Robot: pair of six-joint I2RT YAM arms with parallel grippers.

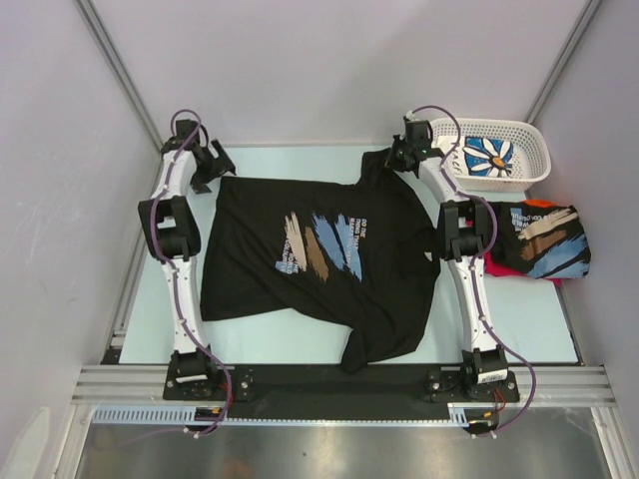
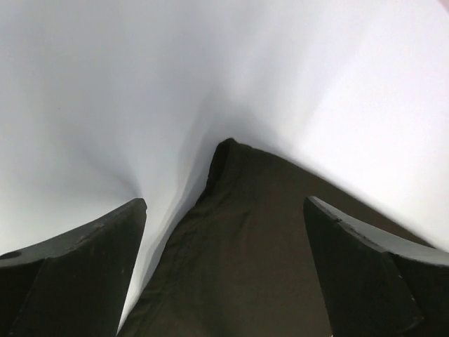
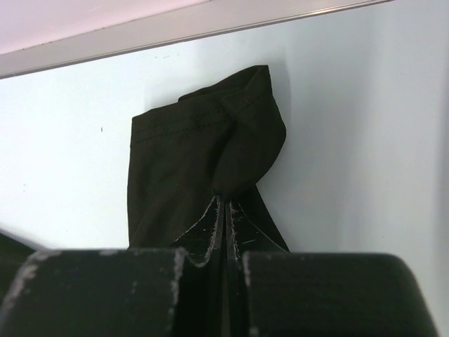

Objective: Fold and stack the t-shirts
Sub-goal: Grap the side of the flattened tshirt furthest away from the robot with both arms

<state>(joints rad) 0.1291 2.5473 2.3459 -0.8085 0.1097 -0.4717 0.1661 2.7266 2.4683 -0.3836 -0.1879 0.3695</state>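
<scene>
A black t-shirt (image 1: 319,264) with tan, light-blue and white brush-stroke print lies spread on the table. My left gripper (image 1: 213,166) is open over its far left corner; in the left wrist view the black cloth (image 2: 245,260) lies between the spread fingers (image 2: 84,267). My right gripper (image 1: 402,155) is shut on the shirt's far right sleeve; the bunched black sleeve (image 3: 210,147) shows pinched in the right wrist view. A folded black printed shirt (image 1: 544,239) lies on a red one (image 1: 519,271) at the right. A white daisy-print shirt (image 1: 489,157) lies in the basket.
The white lattice basket (image 1: 529,135) stands at the far right corner, next to my right gripper. Grey walls and metal rails close in the table on the left, back and right. The arm bases stand on the black strip (image 1: 329,379) at the near edge.
</scene>
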